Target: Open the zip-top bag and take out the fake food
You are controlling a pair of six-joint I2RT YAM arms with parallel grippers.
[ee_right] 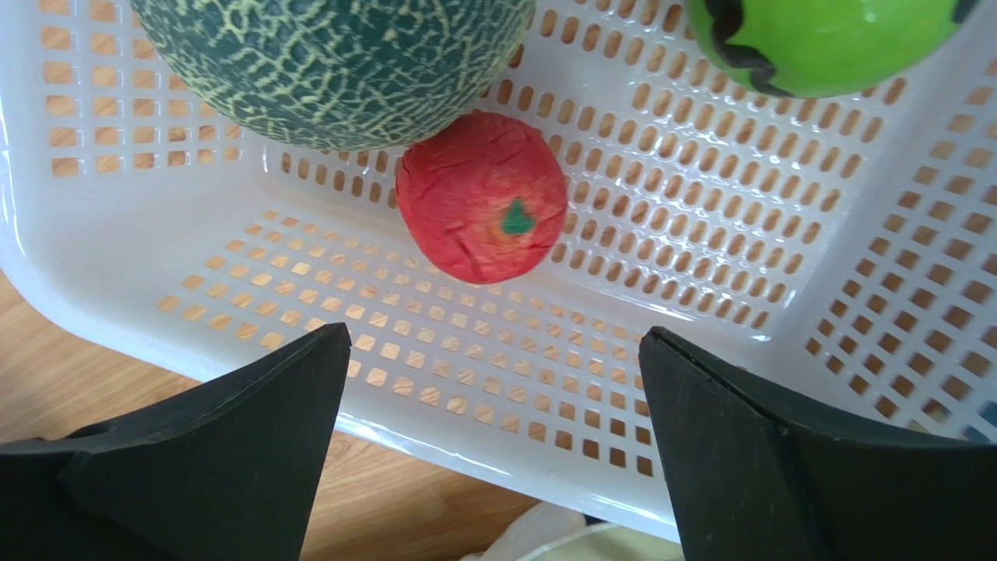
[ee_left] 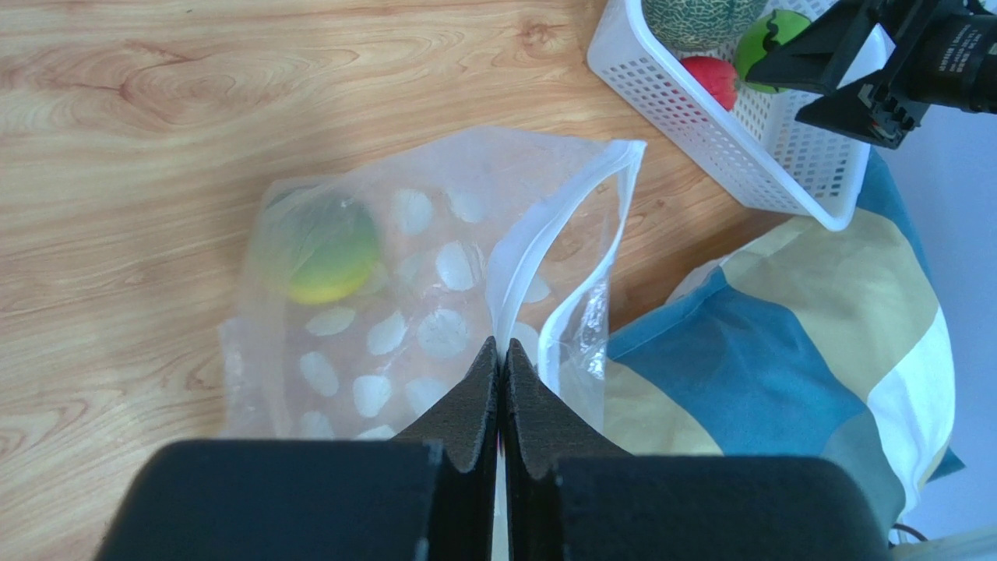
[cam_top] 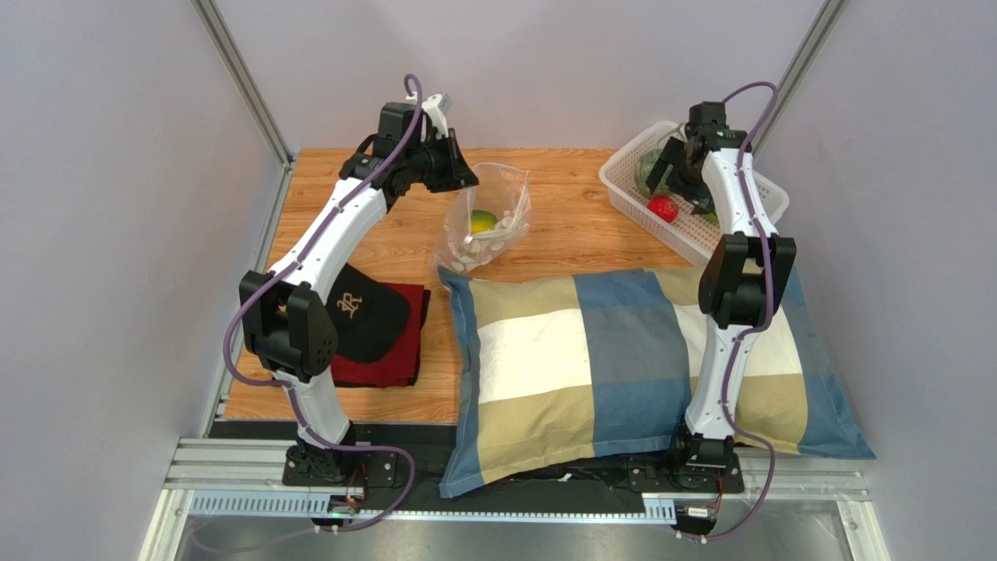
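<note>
Three pieces of fake food (ee_right: 482,196) lie in the white basket (ee_right: 141,246) under our right hand (ee_right: 492,351), spread wide and empty. The left wrist and top views show our left hand (ee_left: 501,351) clamped on the rim of the zip-top bag (ee_left: 386,292), a green ball (ee_left: 318,248) inside. The bag sits far-centre on the wooden worktop (cam_top: 562,187) by a plaid pillow (cam_top: 609,351), grey walls (cam_top: 117,234) around.

You'll see the zip-top bag (ee_left: 410,304), clear with pale dots, slumped on the tabletop (ee_left: 141,140) with its mouth open and its rim pinched in the left claw (ee_left: 502,351). A yellow-green ball (ee_left: 322,251) sits inside. The netted melon (ee_right: 339,59), red fruit (ee_right: 482,196) and bright green ball (ee_right: 819,41) lie in the white basket (ee_right: 702,269), the red fruit just beside the melon.
</note>
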